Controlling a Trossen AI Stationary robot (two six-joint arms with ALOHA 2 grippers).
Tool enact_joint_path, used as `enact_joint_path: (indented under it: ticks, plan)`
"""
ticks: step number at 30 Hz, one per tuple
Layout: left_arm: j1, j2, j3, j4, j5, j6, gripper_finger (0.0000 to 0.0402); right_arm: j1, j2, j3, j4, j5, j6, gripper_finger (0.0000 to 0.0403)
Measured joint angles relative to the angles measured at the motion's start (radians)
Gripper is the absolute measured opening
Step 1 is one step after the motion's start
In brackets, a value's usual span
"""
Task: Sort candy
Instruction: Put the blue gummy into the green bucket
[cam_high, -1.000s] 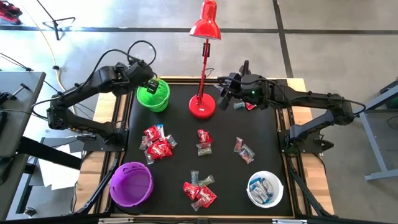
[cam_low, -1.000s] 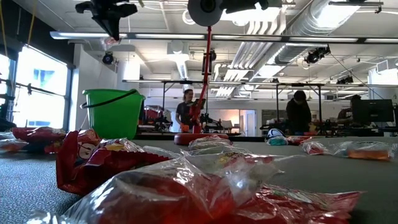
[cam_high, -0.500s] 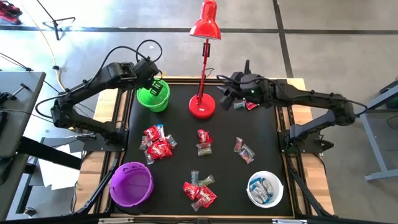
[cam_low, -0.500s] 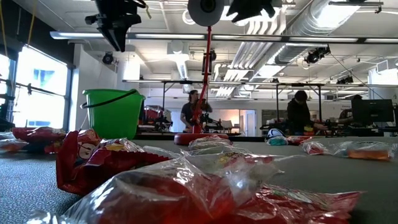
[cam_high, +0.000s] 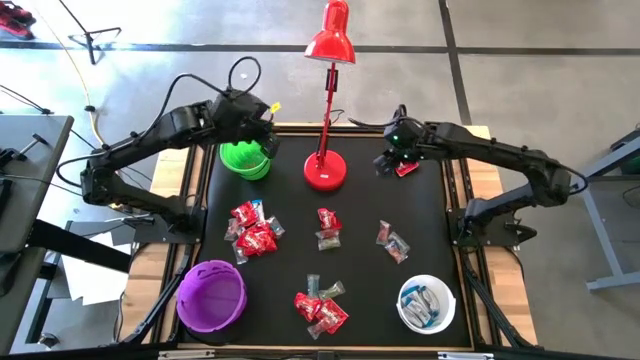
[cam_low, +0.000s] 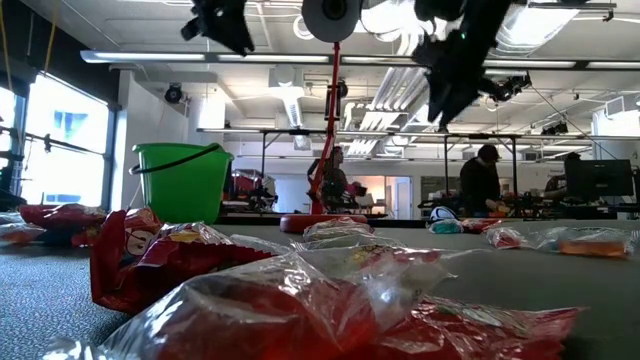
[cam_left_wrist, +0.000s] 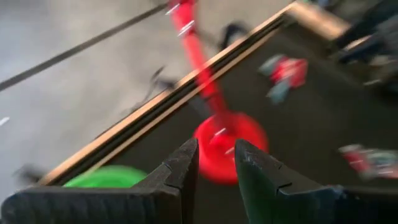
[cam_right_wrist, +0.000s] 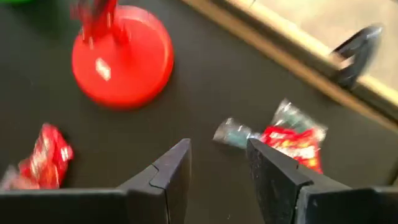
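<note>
The candy lies on the black mat in small heaps: red and clear pieces (cam_high: 252, 228), (cam_high: 327, 228), (cam_high: 392, 240), (cam_high: 322, 305), and a red piece with a clear one at the far right (cam_high: 400, 168), (cam_right_wrist: 287, 134). My left gripper (cam_high: 268, 130), (cam_left_wrist: 216, 146) hangs open and empty beside the green bowl (cam_high: 245, 157), facing the red lamp's base (cam_left_wrist: 230, 146). My right gripper (cam_high: 388, 158), (cam_right_wrist: 219, 146) is open and slants down high above the far right candy without touching it.
The red desk lamp stands with its base (cam_high: 325, 170) at the far middle, between the two grippers. A purple bowl (cam_high: 211, 295) sits near left. A white bowl (cam_high: 427, 303) holding blue-and-white pieces sits near right. People work at benches in the room beyond.
My left gripper has swung from over the green bowl and tipped up toward the lamp. My right gripper has dropped and gone toward the table's right edge, tipping downward over the far right candy.
</note>
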Motion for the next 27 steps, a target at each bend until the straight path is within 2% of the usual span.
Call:
enact_joint_path:
  ticks: [4, 6, 8, 13, 18, 24, 27]
  plan:
    - [-0.011, 0.0, 0.0, 0.137, 0.124, 0.045, 0.009, -0.048, 0.0, -0.111, 0.116, -0.221, -0.211, 0.0149]
    - [-0.011, 0.0, 0.0, 0.186, 0.172, 0.06, 0.009, -0.058, 0.0, -0.144, 0.127, -0.284, -0.362, 0.0149]
    - [-0.01, 0.0, 0.0, 0.22, 0.203, 0.068, 0.009, -0.061, 0.0, -0.171, 0.128, -0.295, -0.5, 0.0149]
    - [-0.01, 0.0, 0.0, 0.231, 0.211, 0.071, 0.009, -0.061, 0.012, -0.212, 0.119, -0.217, -0.684, 0.0149]
    - [-0.01, 0.0, 0.0, 0.231, 0.209, 0.073, 0.009, -0.061, 0.084, -0.214, 0.143, -0.085, -0.762, 0.0149]
    - [-0.01, 0.0, 0.0, 0.23, 0.207, 0.089, 0.009, -0.063, 0.215, -0.214, 0.152, -0.051, -0.848, 0.0149]
    - [-0.009, 0.0, 0.0, 0.23, 0.203, 0.095, 0.009, -0.063, 0.267, -0.214, 0.185, 0.026, -0.871, 0.0149]
